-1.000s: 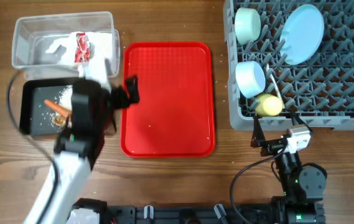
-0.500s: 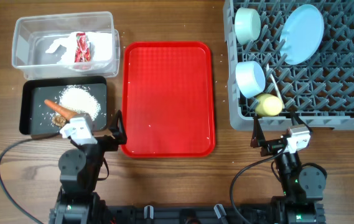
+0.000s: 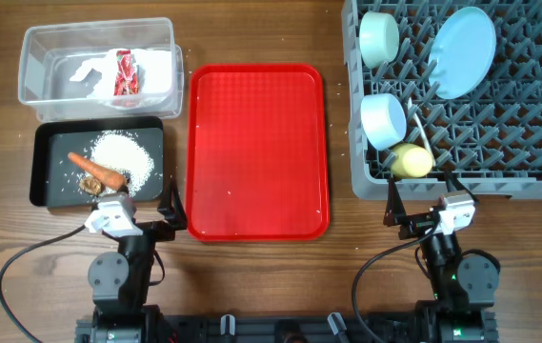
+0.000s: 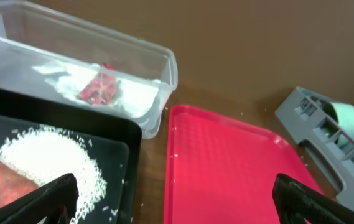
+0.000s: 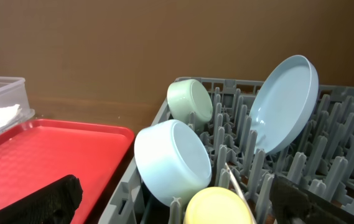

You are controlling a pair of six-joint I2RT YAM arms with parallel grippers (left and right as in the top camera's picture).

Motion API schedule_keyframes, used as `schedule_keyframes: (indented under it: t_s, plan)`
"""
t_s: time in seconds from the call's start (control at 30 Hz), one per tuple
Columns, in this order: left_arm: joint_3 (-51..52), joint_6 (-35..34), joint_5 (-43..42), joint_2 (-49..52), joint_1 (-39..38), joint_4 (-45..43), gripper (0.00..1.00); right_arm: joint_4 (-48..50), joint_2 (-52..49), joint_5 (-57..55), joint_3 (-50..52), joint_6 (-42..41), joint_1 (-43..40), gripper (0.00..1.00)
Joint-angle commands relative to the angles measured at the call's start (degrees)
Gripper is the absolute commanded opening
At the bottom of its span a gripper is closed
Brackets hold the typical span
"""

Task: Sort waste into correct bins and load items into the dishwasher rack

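Overhead and wrist views of the sorting and loading task at what appears to be its closing step. At far left of the wooden desk (image 3: 251,276), the clear plastic rectangular tub (image 3: 61,43) holds the crumpled white-and-red wrapper (image 3: 125,73). Just nearer, the shallow black rectangular tray (image 3: 51,186) holds the loose white rice (image 3: 123,152), the orange carrot (image 3: 97,170) and the small brown food scrap (image 3: 90,186). The flat red serving tray (image 3: 256,148) in the centre carries only a few pale specks. At right, the large grey plastic pegged rack (image 3: 509,143) holds the pale blue round plate (image 3: 464,52), one small pale green bowl, one small light blue bowl (image 3: 380,36) (image 3: 383,119), the small yellow cup (image 3: 410,160) and the white plastic spoon (image 3: 421,129). The left end effector (image 4: 175,199) and right end effector (image 5: 177,202) are raised at the near edge, each with fingers spread and nothing between them. Judgement: every waste piece and every item appears placed, so no grasp seems outstanding. The next move calls for at most a check for stray grains.
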State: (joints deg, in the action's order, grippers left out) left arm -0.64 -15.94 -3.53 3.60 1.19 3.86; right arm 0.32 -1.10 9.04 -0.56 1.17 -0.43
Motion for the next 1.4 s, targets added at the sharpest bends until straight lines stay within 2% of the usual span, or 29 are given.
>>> schedule_keyframes:
  t_s: [0.0,1.37]
  plan:
    - [0.33,0.48,-0.70,-3.48,-0.46,0.28,1.00,0.31,0.31,1.36,0.15,-0.07,-0.09,1.00]
    - [0.33,0.48,-0.68,-3.21,-1.46,0.22,1.00,0.31,0.09,1.36,0.15,-0.07,-0.09,1.00]
